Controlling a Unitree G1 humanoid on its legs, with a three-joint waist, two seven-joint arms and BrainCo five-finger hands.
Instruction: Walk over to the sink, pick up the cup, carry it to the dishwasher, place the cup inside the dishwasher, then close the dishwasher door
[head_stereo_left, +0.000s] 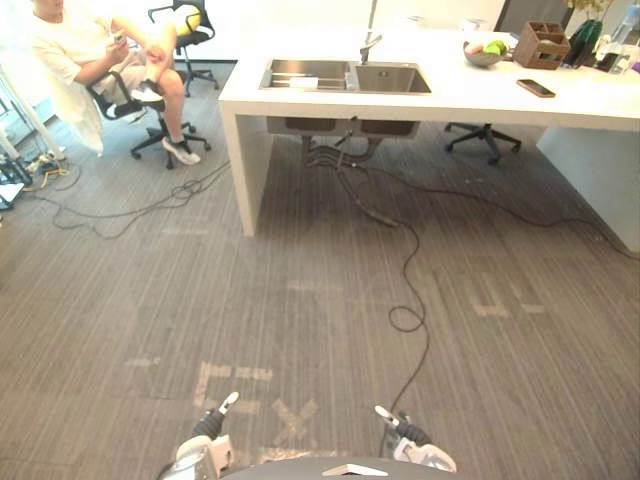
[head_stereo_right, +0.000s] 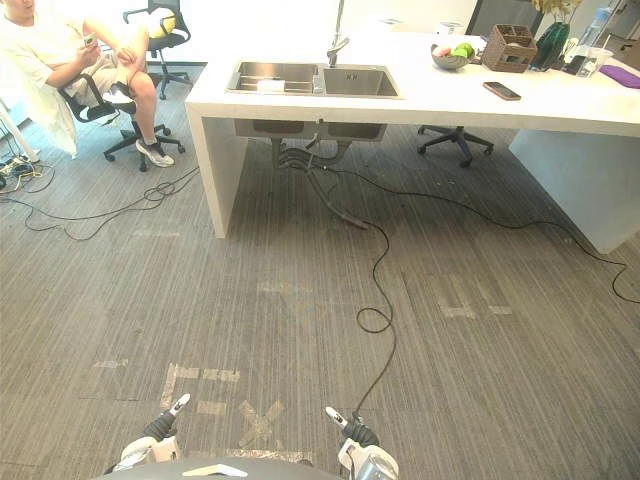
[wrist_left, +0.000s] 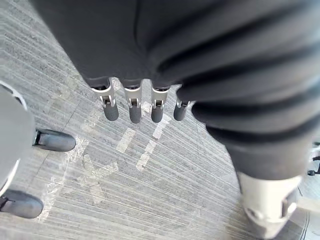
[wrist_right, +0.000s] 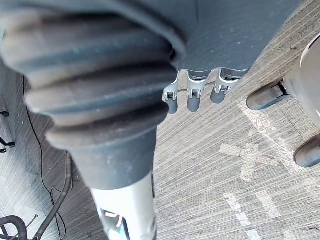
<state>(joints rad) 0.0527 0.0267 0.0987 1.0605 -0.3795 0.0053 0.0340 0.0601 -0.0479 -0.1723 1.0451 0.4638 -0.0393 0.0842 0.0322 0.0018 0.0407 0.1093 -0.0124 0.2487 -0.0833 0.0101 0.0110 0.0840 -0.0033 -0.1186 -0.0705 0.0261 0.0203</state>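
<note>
The left hand (head_stereo_left: 203, 447) and right hand (head_stereo_left: 420, 452) hung low over the grey carpet (head_stereo_left: 300, 300), the fingers (wrist_left: 134, 109) of each relaxed and nearly straight, holding nothing. Well ahead, the double sink (head_stereo_left: 345, 77) sat in the white surface (head_stereo_left: 480, 95). A pale object (head_stereo_left: 303, 82) at its left basin was possibly the cup, too small to tell. A person (head_stereo_left: 90, 45) sat on an office chair (head_stereo_left: 158, 138) to the left.

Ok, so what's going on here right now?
The robot stands on the carpet, well short of the white counter with the sink. Its left hand and right hand hang low with relaxed fingers, holding nothing. Whether a cup is in the sink is too far off to tell. A person sits off to the counter's left, away from it.
</note>
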